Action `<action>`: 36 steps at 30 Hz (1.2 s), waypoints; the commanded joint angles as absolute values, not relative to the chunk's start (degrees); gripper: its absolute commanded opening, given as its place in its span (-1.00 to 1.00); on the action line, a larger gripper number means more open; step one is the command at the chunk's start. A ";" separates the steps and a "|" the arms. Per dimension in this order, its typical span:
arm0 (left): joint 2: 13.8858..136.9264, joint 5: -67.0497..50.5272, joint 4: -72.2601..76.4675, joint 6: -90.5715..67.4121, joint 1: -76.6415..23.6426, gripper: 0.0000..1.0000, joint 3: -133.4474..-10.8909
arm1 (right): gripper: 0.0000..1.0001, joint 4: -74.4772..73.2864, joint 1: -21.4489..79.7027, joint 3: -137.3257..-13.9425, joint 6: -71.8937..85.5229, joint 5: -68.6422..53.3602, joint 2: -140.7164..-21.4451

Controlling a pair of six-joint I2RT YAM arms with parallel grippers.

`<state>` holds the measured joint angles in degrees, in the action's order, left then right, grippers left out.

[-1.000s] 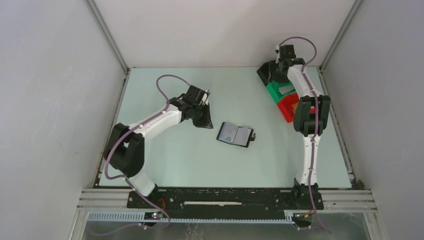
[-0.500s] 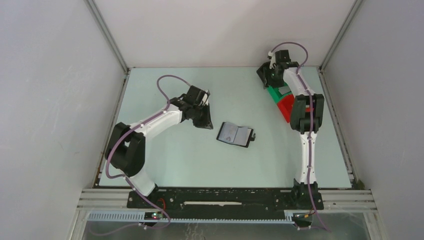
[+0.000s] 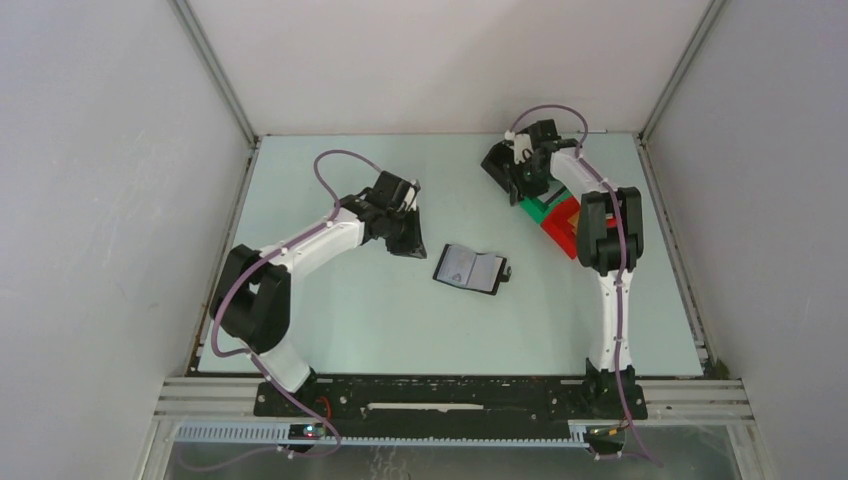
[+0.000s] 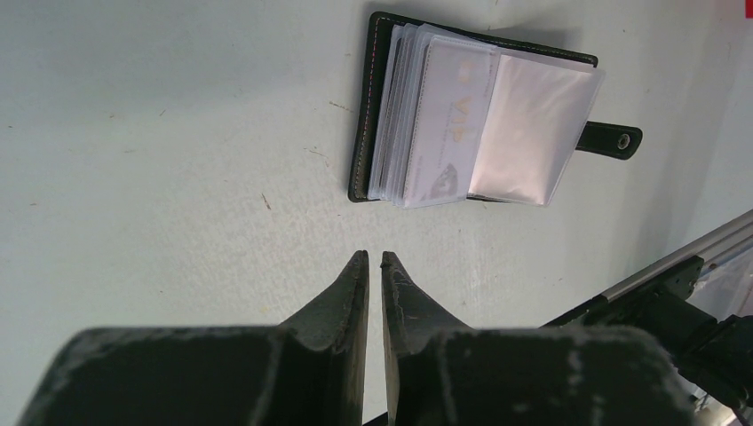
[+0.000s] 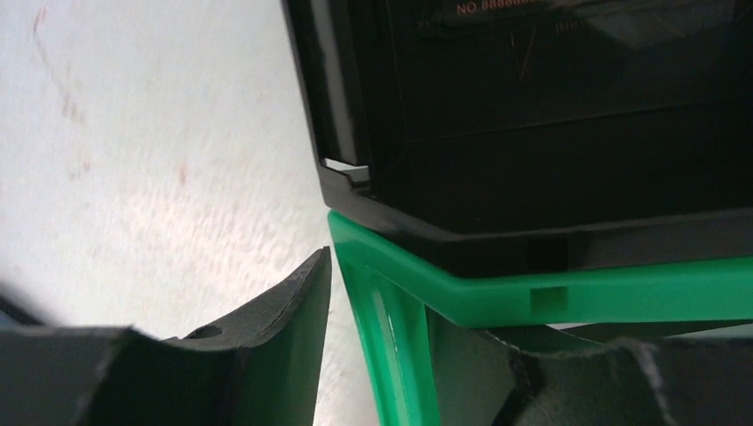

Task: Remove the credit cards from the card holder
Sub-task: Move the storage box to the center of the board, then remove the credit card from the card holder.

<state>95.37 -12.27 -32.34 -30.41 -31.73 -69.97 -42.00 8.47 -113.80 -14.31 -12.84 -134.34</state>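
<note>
The card holder (image 3: 470, 268) lies open on the table's middle, its black closure tab to the right. In the left wrist view its black cover (image 4: 366, 106) holds a fanned stack of clear sleeves with pale credit cards (image 4: 444, 115) inside. My left gripper (image 3: 408, 240) (image 4: 375, 257) hovers just left of the holder, apart from it, fingers nearly together with nothing between them. My right gripper (image 3: 512, 168) (image 5: 382, 293) is at the far right by the bins, jaws astride the green bin's wall (image 5: 391, 355), one finger outside with a thin gap, the other inside.
A black bin (image 3: 497, 165) (image 5: 533, 133), a green bin (image 3: 537, 205) and a red bin (image 3: 562, 228) stand in a diagonal row at the back right. Enclosure walls ring the table. A metal rail (image 4: 675, 257) runs along the near edge.
My right gripper has swung left and toward the table's middle, narrowing its jaws, and the row of bins has shifted left with it. Left arm and card holder are unmoved.
</note>
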 commanded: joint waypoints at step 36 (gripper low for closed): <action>99.87 -13.15 -29.87 -32.41 -35.24 -0.43 -74.63 | -0.59 -7.86 33.46 -49.69 46.06 -3.85 -82.29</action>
<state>99.24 -12.60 -31.51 -31.38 -34.92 -71.70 -19.20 31.86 -50.26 34.52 -6.63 -80.29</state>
